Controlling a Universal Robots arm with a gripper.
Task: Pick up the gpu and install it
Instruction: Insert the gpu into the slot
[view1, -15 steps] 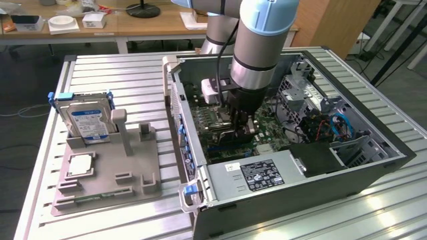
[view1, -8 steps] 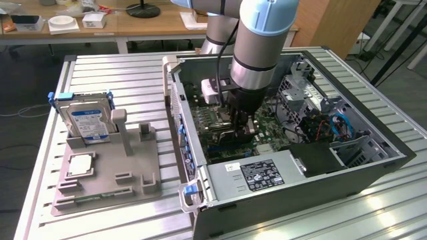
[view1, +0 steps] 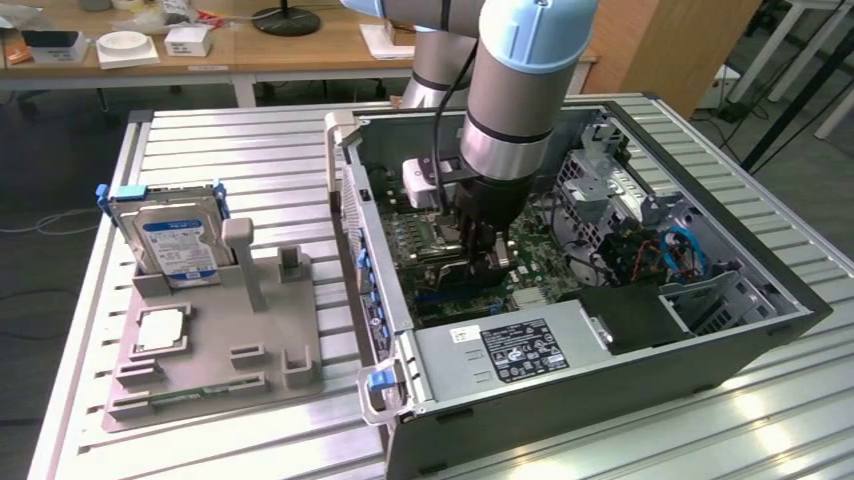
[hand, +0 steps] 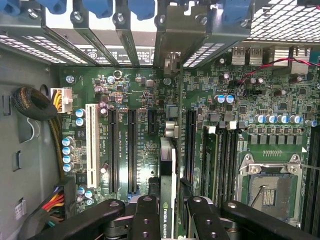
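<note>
Misalignment is the main risk. The gripper (hand: 167, 212) has the gpu (hand: 168, 175) edge-on between its fingers (hand: 145, 220), which are opening around the card, low inside the case (view1: 747, 330) over the motherboard (hand: 145, 150). In the wrist view the card is between 2 long black slots (hand: 190, 145), and I cannot tell which it is meant for. If its edge lands beside a slot rather than in it, pressing down could bend the card or scrape the board. The bracket end must also meet a rear opening (hand: 172, 60), or it may jam there.

In the exterior view the arm (view1: 514, 90) covers most of the card. Most of the card sits behind the fingers, and its lower edge and contacts are hidden.
</note>
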